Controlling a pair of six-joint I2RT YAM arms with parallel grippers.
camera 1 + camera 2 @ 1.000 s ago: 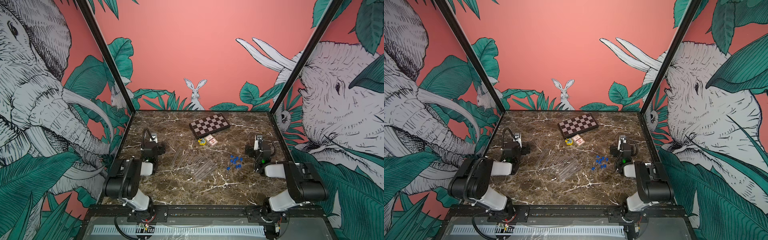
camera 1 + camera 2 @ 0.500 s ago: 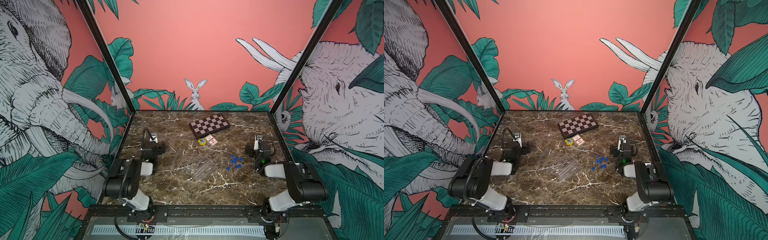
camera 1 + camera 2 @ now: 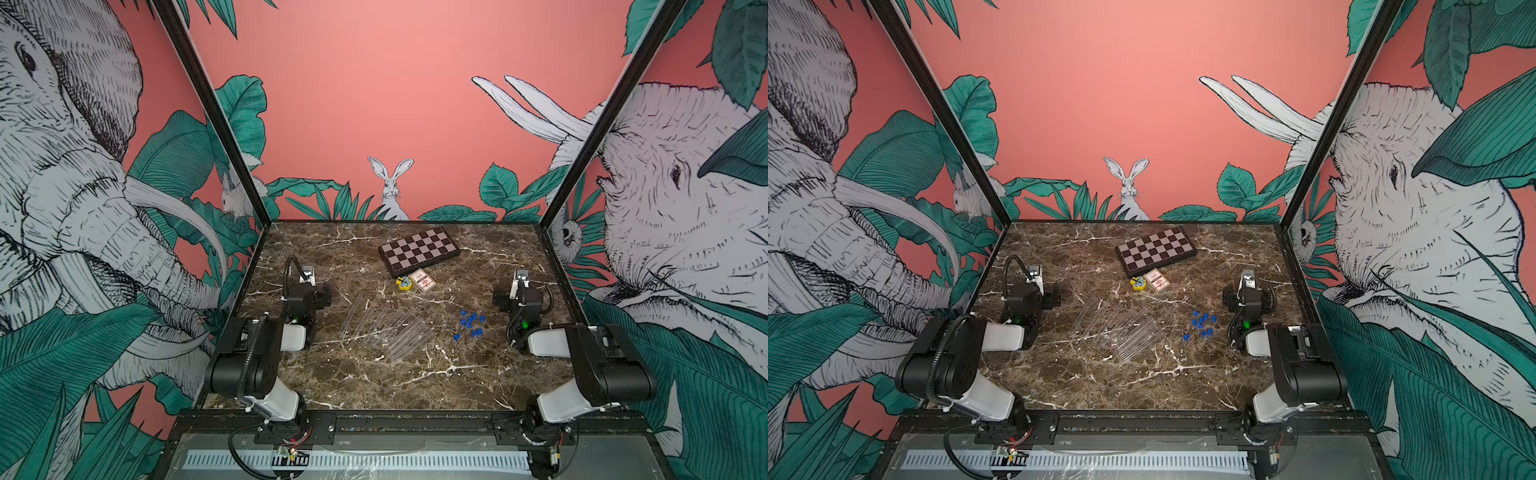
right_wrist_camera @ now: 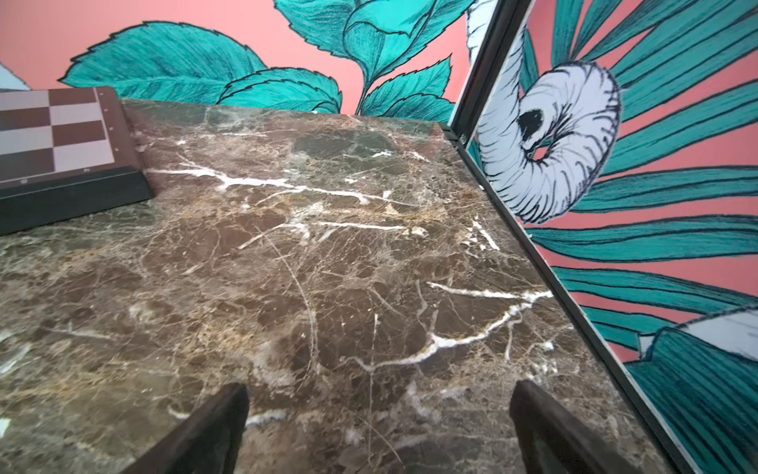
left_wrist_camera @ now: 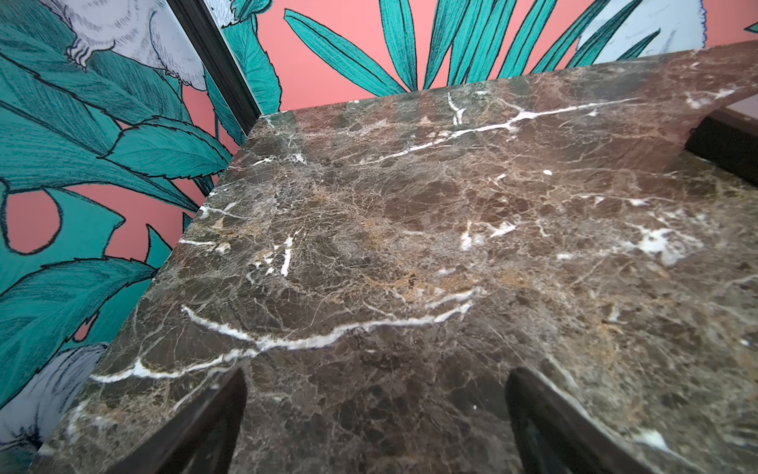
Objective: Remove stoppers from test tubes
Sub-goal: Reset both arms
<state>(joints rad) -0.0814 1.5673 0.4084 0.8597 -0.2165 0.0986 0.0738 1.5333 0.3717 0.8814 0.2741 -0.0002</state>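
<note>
Blue stoppers (image 3: 469, 323) clustered loose on marble tabletop (image 3: 374, 382), in front and right of chessboard (image 3: 419, 250), apart from tubes. Clear test tubes (image 3: 384, 328) lying side by side, in front of chessboard. Left pincer (image 5: 375, 410) spread wide, empty, left of chessboard. Right pincer (image 4: 379, 418) spread wide, empty, right of chessboard.
</note>
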